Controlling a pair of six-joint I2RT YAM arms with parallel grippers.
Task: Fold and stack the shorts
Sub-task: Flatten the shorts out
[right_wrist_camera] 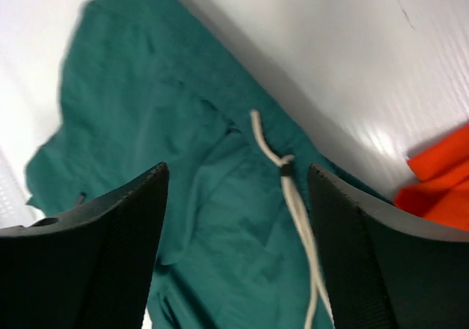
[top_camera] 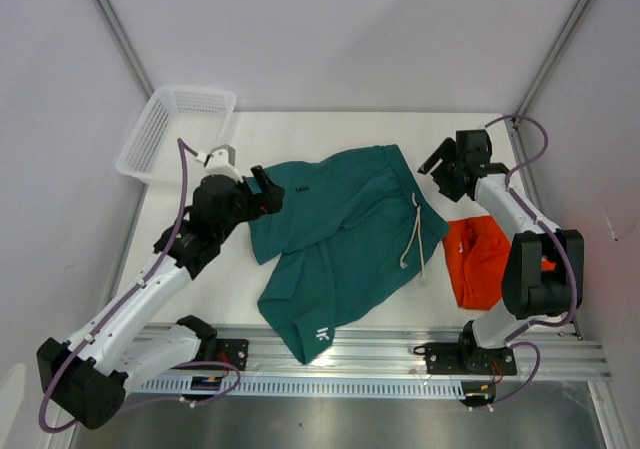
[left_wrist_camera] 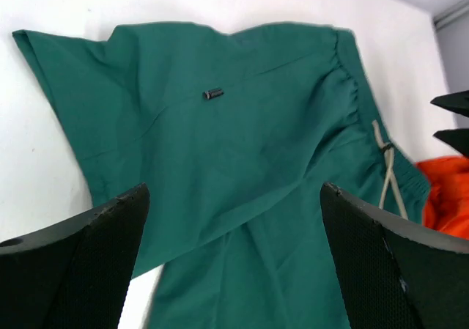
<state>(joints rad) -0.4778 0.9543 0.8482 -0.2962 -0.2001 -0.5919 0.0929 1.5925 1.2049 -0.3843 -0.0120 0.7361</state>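
Observation:
The dark teal green shorts (top_camera: 340, 239) lie spread flat in the middle of the table, waistband to the right, white drawstring (top_camera: 412, 231) trailing over them. They fill the left wrist view (left_wrist_camera: 242, 160) and the right wrist view (right_wrist_camera: 220, 219). The orange shorts (top_camera: 478, 259) lie bunched at the right, beside the right arm. My left gripper (top_camera: 270, 194) is open and empty above the teal shorts' left leg edge. My right gripper (top_camera: 436, 163) is open and empty above the table just past the waistband's far right corner.
A white plastic mesh basket (top_camera: 175, 134) stands at the back left corner. The metal rail (top_camera: 380, 359) with both arm bases runs along the near edge. White walls close in the table on the left, right and back.

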